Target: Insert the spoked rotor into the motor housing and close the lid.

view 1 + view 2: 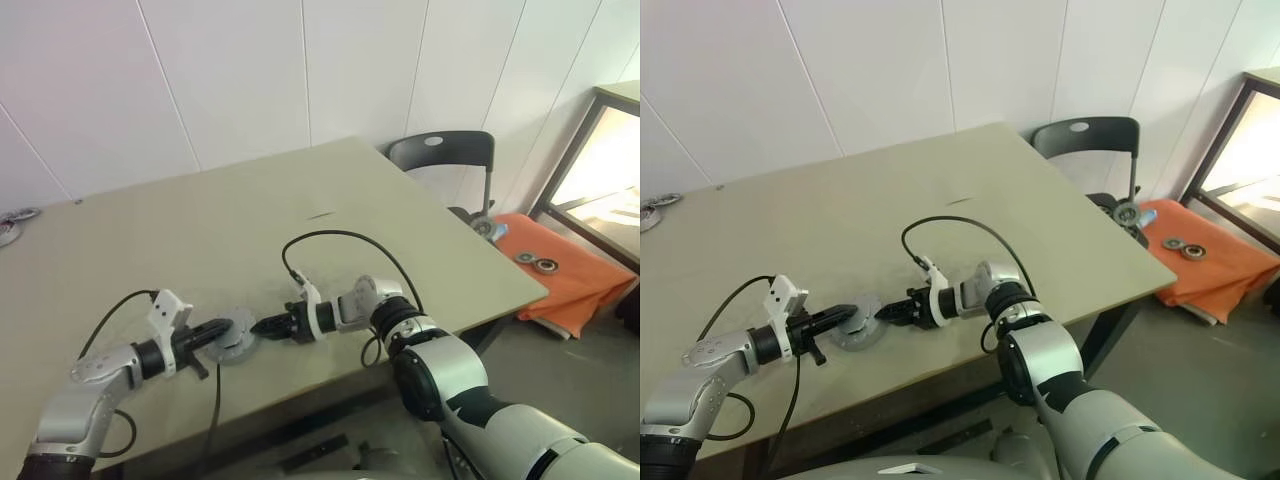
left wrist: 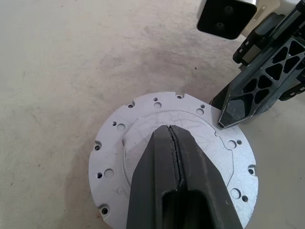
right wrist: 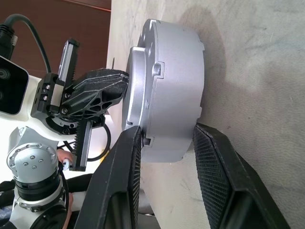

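- Motor housing (image 3: 169, 90): squat round silver part, lid (image 2: 143, 138) on top, standing on the beige table (image 1: 250, 220) near its front edge, between the two grippers. Windings and rotor are hidden under the lid.
- Lid: flat silver disc with small holes around its rim and a raised middle panel; it sits flush on the housing.
- Left gripper (image 2: 174, 143): clenched, its two black fingers pressed together with nothing between them; the joined tips lie over the middle of the lid.
- Right gripper (image 3: 167, 138): jaws partly apart and straddling the housing's edge, one finger on the lid's face, the other at the base by the tabletop. The wrist view suggests a grasp on the housing.
- Black chair (image 1: 445, 155): at the table's far right corner.
- Orange cloth (image 1: 570, 280): draped over something low to the right, with several small round metal parts (image 1: 540, 262) lying on it.
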